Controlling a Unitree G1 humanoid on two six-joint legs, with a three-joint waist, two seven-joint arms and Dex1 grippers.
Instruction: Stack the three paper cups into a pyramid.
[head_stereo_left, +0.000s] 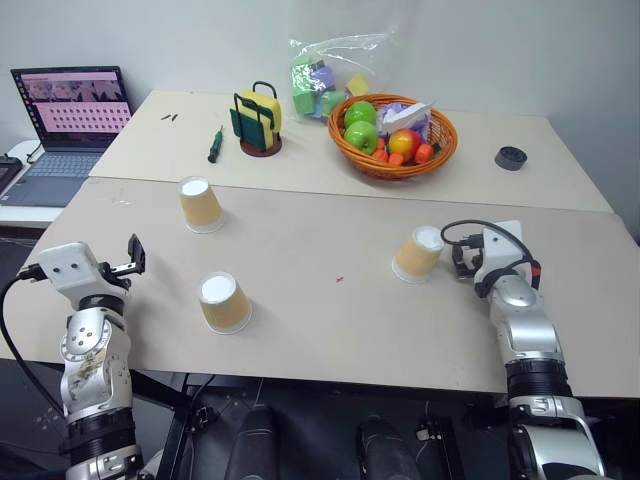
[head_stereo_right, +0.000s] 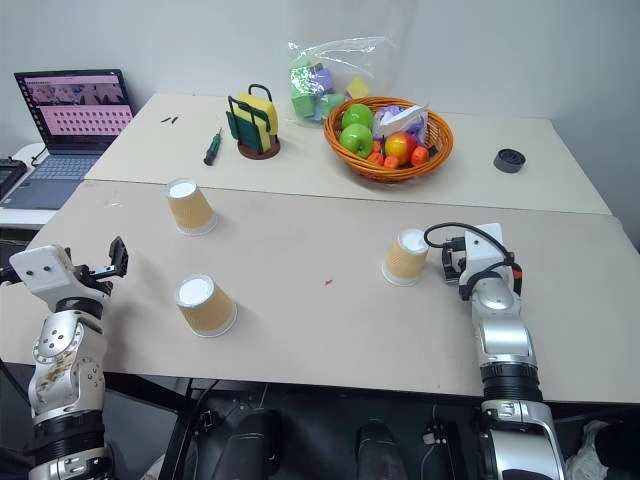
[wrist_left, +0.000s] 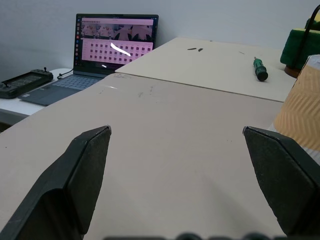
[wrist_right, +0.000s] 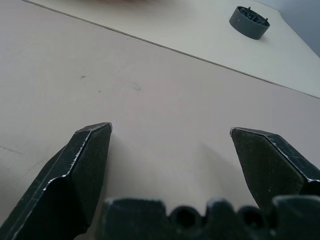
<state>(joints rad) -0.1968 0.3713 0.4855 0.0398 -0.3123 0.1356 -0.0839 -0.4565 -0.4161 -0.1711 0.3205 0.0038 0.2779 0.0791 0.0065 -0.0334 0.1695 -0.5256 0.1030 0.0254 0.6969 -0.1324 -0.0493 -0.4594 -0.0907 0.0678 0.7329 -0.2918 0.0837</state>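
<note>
Three tan paper cups stand upside down and apart on the near table. One cup (head_stereo_left: 201, 205) is at the far left, and its side also shows in the left wrist view (wrist_left: 302, 115). A second cup (head_stereo_left: 224, 302) stands near the front edge, and a third cup (head_stereo_left: 418, 254) is at the right. My left gripper (wrist_left: 177, 130) is open and empty, low over the table's left part (head_stereo_left: 128, 260), left of the two left cups. My right gripper (wrist_right: 170, 130) is open and empty. It hovers just right of the third cup (head_stereo_left: 476, 252), not touching it.
The far table holds an orange basket (head_stereo_left: 440, 150) of fruit, a bag of coloured blocks (head_stereo_left: 325, 80), a green and yellow holder (head_stereo_left: 258, 120), a screwdriver (head_stereo_left: 214, 145) and a black round part (head_stereo_left: 510, 157). A laptop (head_stereo_left: 70, 125) sits on a side table at the left.
</note>
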